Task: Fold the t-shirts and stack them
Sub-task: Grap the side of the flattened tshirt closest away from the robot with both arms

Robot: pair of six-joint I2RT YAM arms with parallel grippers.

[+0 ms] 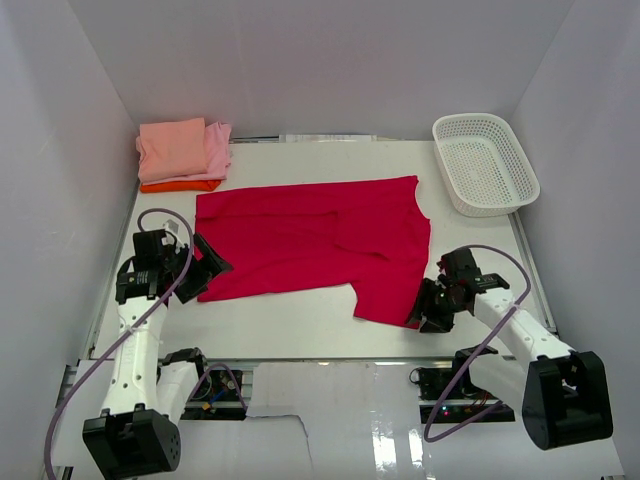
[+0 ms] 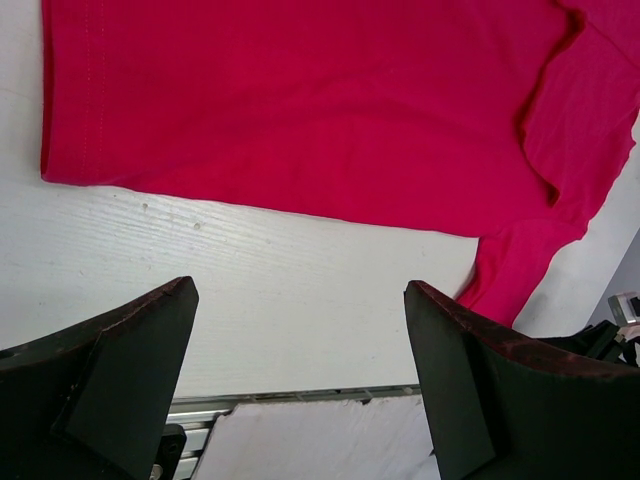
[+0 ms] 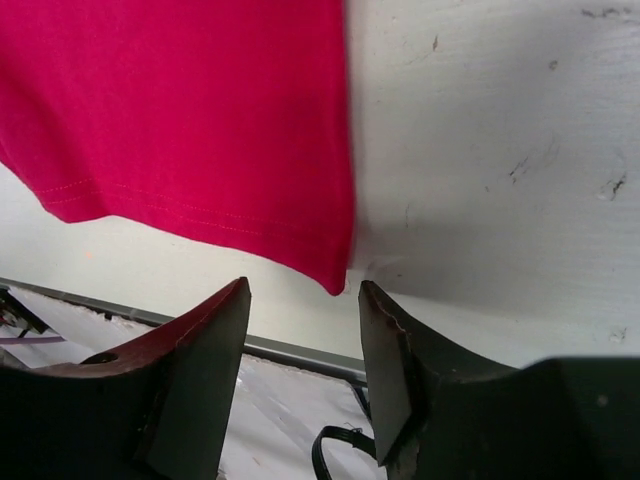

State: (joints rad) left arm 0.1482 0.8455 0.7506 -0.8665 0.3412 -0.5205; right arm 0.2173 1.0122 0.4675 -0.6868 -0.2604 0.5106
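White table, white walls on three sides. Top view: red shirt lies mid-table, already folded once lengthwise. At the far left corner is a stack of folded shirts, salmon on top, light pink beside it, orange underneath. So three look done, with one left to finish folding and add to the stack. Basket sits at the far right, apart from the shirt, nothing in it. Left gripper is at the shirt's near left corner and right gripper at its near right corner, the left raised, the right low. Left wrist view: jaws spread wide, bare table between them, holding nothing; shirt hem just ahead, untouched. Right wrist view: jaws parted a moderate way, empty. The shirt's corner tip points into the gap at the fingertips, but I judge no grip on it. Likely step: take both near corners.
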